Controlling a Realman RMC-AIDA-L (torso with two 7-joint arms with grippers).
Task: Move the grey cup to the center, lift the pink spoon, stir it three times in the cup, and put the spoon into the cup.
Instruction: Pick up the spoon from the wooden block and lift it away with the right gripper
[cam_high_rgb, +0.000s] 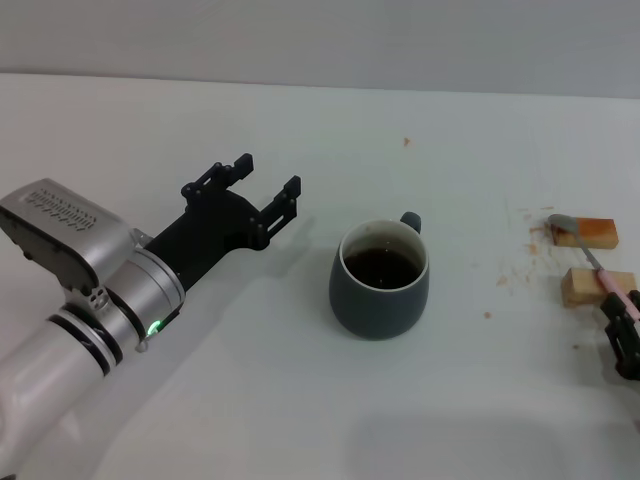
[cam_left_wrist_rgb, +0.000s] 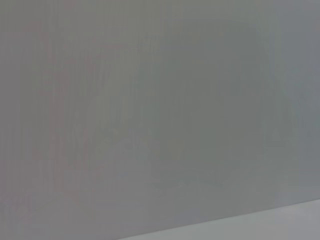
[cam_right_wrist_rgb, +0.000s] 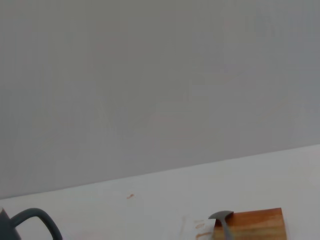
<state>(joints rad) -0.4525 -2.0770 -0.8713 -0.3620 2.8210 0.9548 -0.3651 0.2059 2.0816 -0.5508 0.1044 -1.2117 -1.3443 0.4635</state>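
Note:
The grey cup (cam_high_rgb: 380, 285) stands upright near the middle of the white table, with dark liquid inside and its handle pointing to the far right. My left gripper (cam_high_rgb: 268, 172) is open and empty, a short way to the cup's left and clear of it. The pink spoon (cam_high_rgb: 592, 258) is held in my right gripper over two tan wooden blocks at the right, its metal bowl (cam_high_rgb: 560, 222) at the far end and its pink handle (cam_high_rgb: 622, 300) towards me. My right gripper (cam_high_rgb: 622, 335) is at the handle's end, at the picture's right edge. The right wrist view shows the spoon's bowl (cam_right_wrist_rgb: 220, 216) and the cup's handle (cam_right_wrist_rgb: 36, 220).
Two wooden blocks (cam_high_rgb: 592, 233) (cam_high_rgb: 585, 288) are under the spoon; one shows in the right wrist view (cam_right_wrist_rgb: 256, 224). Small brown stains (cam_high_rgb: 510, 275) dot the table near them. The left wrist view shows the grey wall (cam_left_wrist_rgb: 160, 110) and a strip of the table.

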